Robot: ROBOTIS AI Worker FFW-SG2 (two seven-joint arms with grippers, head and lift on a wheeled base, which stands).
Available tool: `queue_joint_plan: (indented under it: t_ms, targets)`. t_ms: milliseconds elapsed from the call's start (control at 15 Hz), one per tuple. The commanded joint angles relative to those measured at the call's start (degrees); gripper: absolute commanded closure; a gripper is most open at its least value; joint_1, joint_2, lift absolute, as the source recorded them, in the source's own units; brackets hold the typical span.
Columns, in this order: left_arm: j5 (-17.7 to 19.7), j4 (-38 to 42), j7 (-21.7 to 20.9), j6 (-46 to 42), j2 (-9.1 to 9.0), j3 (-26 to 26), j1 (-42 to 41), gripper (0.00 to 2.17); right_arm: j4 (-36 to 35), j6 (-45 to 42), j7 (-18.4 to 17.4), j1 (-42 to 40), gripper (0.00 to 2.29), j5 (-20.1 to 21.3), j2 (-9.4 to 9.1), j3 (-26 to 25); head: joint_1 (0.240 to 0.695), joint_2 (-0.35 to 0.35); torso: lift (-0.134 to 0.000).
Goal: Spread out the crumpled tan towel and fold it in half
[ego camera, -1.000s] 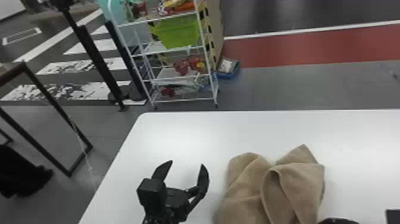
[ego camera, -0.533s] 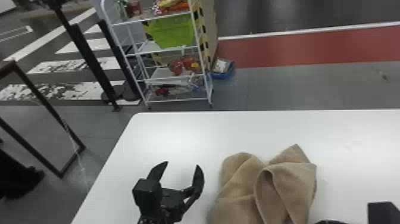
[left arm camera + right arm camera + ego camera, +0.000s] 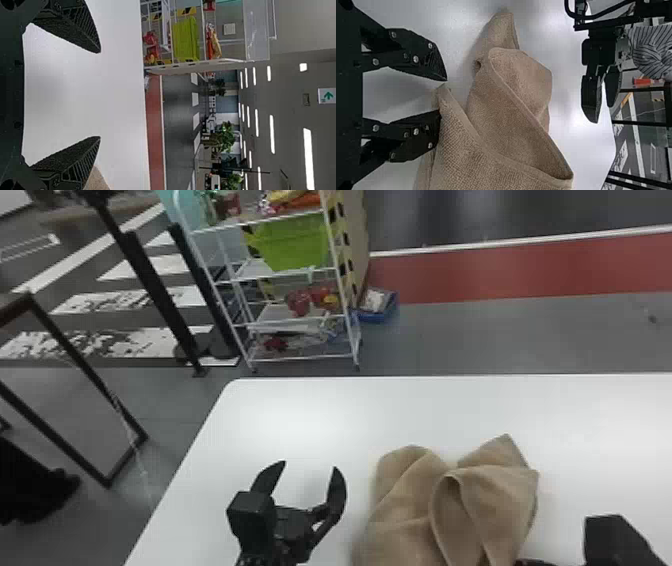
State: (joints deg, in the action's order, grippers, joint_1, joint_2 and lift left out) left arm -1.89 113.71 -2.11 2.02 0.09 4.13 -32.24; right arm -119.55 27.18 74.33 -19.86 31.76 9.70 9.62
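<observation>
Left pincer (image 3: 310, 466) gapes wide, empty. Right pincer (image 3: 443, 96), half open, empty, is at a towel corner (image 3: 447, 101), likely for gripping.

The table (image 3: 300, 415) has a plain white, faintly glossy top. On it lies the tan towel (image 3: 400, 500), crumpled, with raised folds, a loop along one hemmed edge and a corner pointing toward the table's far edge. Beyond the towel, that edge runs straight; well to the towel's left, it rounds into a corner. White tabletop also extends right of the towel.
</observation>
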Motion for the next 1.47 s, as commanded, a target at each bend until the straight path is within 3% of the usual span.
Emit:
queue_joint_plan:
  t_ms: [0, 133, 267, 400, 533, 733, 800, 933, 1133, 1400]
  targets:
    - [0.0, -0.2, 0.0, -0.1, -0.24, 0.1, 0.0, 0.11, 0.0, -1.0, -0.1, 0.4, 1.33, -0.3, 0.05, -0.7, 0.695, 0.309, -0.121]
    - [0.0, -0.3, 0.0, -0.1, -0.24, 0.1, 0.0, 0.11, -1.0, -2.8, -0.1, 0.4, 1.48, -3.1, -0.3, -3.3, 0.695, 0.306, -0.121]
    - [0.0, -0.5, 0.1, -0.3, -0.24, 0.1, 0.0, 0.11, -3.2, -3.1, 0.0, 0.9, 1.48, -5.0, -1.0, -6.8, 0.695, 0.296, -0.121]
    - [0.0, -0.2, 0.0, -0.3, -0.24, 0.0, 0.0, 0.11, -6.4, -3.1, 1.8, 2.7, 1.48, -8.4, -1.35, -11.7, 0.695, 0.278, -0.121]
    - [0.0, -0.2, 0.0, -0.3, -0.24, 0.0, 0.0, 0.11, -7.8, -4.2, 4.0, 5.3, 1.47, -8.1, -1.27, -14.2, 0.695, 0.235, -0.121]
    - [0.0, -0.2, 0.0, -0.7, -0.24, 0.1, -0.2, 0.11, -7.8, -23.7, 4.0, 5.9, 1.47, 1.6, -0.39, -15.4, 0.695, 0.199, -0.121]
    - [0.0, -0.1, 0.0, -0.7, -0.24, 0.1, -0.3, 0.11, -7.7, -27.2, 4.0, 5.6, 1.47, 3.1, 1.11, -16.7, 0.695, 0.183, -0.121]
    - [0.0, -0.1, -0.1, -1.0, -0.24, 0.1, -0.4, 0.11, -7.4, -29.0, 4.0, 6.1, 1.47, 5.8, 3.39, -17.8, 0.695, 0.168, -0.121]
    - [0.1, 0.1, -0.4, -1.5, -0.24, 0.1, -0.5, 0.11, -6.6, -35.8, 4.0, 5.8, 1.47, 9.4, 4.1, -20.6, 0.695, 0.119, -0.121]
    - [0.0, 0.1, -0.5, -1.5, -0.24, 0.0, -0.5, 0.11, -5.2, -42.7, 4.0, 5.1, 1.47, 14.1, 6.64, -24.9, 0.695, 0.07, -0.121]
